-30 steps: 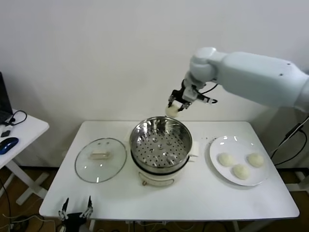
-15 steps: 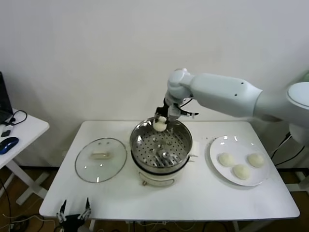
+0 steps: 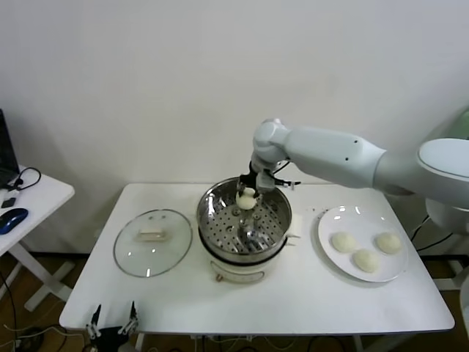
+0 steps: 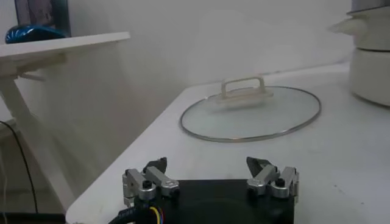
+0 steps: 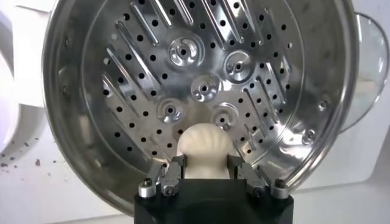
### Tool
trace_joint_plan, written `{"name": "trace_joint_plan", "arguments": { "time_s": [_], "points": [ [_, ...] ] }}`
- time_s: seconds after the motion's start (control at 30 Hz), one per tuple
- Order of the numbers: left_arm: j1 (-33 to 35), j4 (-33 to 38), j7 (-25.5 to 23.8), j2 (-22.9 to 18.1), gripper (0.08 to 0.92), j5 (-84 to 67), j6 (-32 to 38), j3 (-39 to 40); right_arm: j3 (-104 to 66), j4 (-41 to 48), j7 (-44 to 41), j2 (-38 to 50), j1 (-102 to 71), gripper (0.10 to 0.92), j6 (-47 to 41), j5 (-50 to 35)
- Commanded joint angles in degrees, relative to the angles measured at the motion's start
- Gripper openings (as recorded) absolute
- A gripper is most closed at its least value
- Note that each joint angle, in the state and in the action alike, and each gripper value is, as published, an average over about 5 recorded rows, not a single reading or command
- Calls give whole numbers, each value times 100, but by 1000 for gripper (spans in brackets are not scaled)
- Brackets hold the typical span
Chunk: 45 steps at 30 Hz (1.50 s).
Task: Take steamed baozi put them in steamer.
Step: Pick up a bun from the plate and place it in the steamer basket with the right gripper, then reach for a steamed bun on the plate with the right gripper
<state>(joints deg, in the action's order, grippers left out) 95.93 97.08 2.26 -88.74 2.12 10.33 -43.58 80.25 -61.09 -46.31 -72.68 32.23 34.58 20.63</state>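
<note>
Right claw (image 5: 206,173) grips pleated baozi (image 5: 205,148) over perforated steamer (image 5: 109,91).

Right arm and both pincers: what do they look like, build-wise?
The right arm is smooth glossy white shells with a rounded joint, thin black cables looping at the wrist. The right pincer has a black body and two short silver metal fingers held by screws. The left pincer matches: black block, silver screwed fingers with dark tips, coloured wires at its base.

Right gripper (image 3: 247,192) grips baozi (image 3: 245,199) — inside steamer (image 3: 272,220).
</note>
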Motion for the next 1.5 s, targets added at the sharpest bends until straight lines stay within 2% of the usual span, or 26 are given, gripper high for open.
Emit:
{"name": "trace_joint_plan", "arguments": {
  "time_s": [0.03, 0.3, 0.63, 0.77, 0.87, 1.0, 1.13, 1.3, 1.5],
  "points": [
    [1, 3, 1, 5, 823, 0, 0, -3, 1, 105, 13, -36, -68, 497, 43, 111],
    [-9, 8, 0, 7, 823, -7, 17, -14, 3, 233, -8, -81, -132, 520, 52, 30],
    [-14, 9, -5, 3, 823, -9, 17, -12, 74, 184, 42, -3, 6, 769, 88, -362],
    [-5, 17, -8, 3, 823, 7, 10, -4, 296, -121, -9, 247, 420, 817, 51, -985],
    [5, 41, -9, -5, 823, 28, 4, 5, 859, -456, -177, 570, 1098, 822, -103, -2071],
    [46, 144, -19, -29, 823, 65, -17, 45, 1638, -641, -429, 1027, 1773, 823, -543, -3514],
    [86, 218, -25, -40, 823, 95, -23, 84, 2159, -527, -567, 1565, 2037, 823, -1252, -4432],
    [135, 281, -22, -44, 823, 108, -13, 98, 2349, -439, -686, 2339, 1964, 823, -2050, -4495],
    [107, 278, -22, -39, 823, 102, -26, 108, 2373, -827, -497, 3281, 1664, 823, -3382, -4382]
  ]
}}
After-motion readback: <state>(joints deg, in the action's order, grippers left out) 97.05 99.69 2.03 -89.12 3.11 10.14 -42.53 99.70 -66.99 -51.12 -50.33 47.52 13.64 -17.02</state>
